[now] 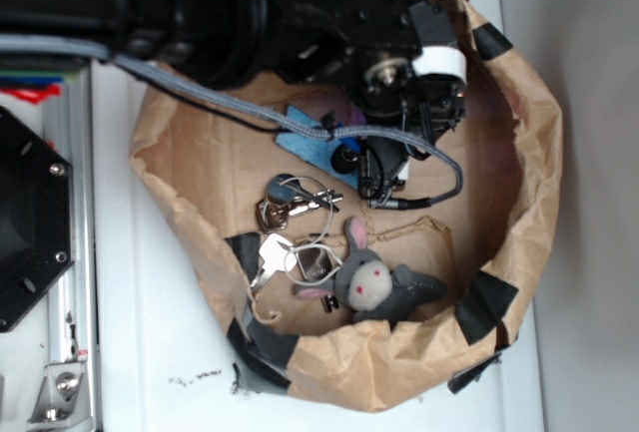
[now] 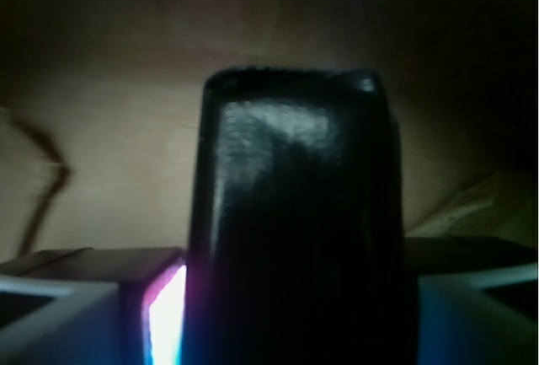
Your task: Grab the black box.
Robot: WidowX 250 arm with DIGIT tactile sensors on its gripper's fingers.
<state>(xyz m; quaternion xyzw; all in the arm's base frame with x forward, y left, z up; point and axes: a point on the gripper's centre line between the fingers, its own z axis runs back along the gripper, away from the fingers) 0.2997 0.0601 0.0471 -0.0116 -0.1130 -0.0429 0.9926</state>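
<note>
In the wrist view the black box (image 2: 299,179), glossy with rounded corners, stands between my two fingers and fills the middle of the frame. The left finger (image 2: 126,297) and the right finger (image 2: 472,306) press against its sides. My gripper (image 2: 299,306) is shut on the box, over brown paper. In the exterior view the gripper (image 1: 387,168) is down inside the brown paper bowl (image 1: 534,153), and the arm hides the box there.
A grey plush rabbit (image 1: 374,282), keys (image 1: 285,252) and metal rings (image 1: 290,198) lie in the bowl in front of the gripper. A blue scrap (image 1: 305,141) lies beside it. A large black hexagonal plate (image 1: 25,217) sits at the left. A grey cable (image 1: 250,108) crosses the bowl.
</note>
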